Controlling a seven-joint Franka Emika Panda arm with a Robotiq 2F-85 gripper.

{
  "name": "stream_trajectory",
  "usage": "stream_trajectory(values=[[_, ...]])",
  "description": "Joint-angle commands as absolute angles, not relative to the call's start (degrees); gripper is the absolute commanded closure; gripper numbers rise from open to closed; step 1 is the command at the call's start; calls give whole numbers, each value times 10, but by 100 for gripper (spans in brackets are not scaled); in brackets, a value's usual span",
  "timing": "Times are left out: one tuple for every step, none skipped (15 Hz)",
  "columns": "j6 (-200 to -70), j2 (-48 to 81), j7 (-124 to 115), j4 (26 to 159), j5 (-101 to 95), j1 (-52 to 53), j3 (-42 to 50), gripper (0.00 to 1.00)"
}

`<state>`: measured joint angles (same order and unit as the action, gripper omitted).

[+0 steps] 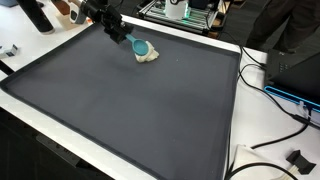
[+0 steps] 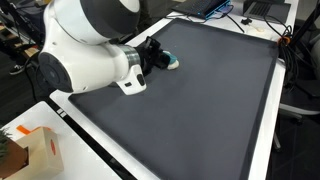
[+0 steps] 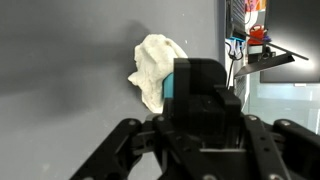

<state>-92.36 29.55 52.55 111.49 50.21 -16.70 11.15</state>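
Seemingly clenched Robotiq gripper around a teal object, low over a dark grey mat. Crumpled cream cloth just beyond the fingertips, against the teal object. Best handled with a firm, level hold and light downward pressure, without bunching the cloth.

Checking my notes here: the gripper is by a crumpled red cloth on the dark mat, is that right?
Not quite. The cloth is cream-white, not red; the wrist view shows it. The rest stands: the gripper is by the crumpled cloth on the dark mat.
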Motion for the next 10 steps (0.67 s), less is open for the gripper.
stream_trajectory(values=[[-924, 249, 540, 1140, 462, -169, 107, 75], [-922, 238, 541, 1142, 455, -169, 106, 75], [-921, 224, 541, 1147, 450, -168, 104, 75], [-919, 211, 542, 1150, 445, -168, 102, 75], [-919, 193, 539, 1156, 440, -165, 101, 75], [-921, 179, 535, 1159, 438, -161, 99, 75], [-929, 159, 527, 1165, 438, -155, 98, 75], [-938, 140, 517, 1171, 438, -149, 97, 75], [-946, 120, 506, 1177, 436, -141, 97, 75], [-951, 103, 495, 1180, 433, -135, 95, 75]])
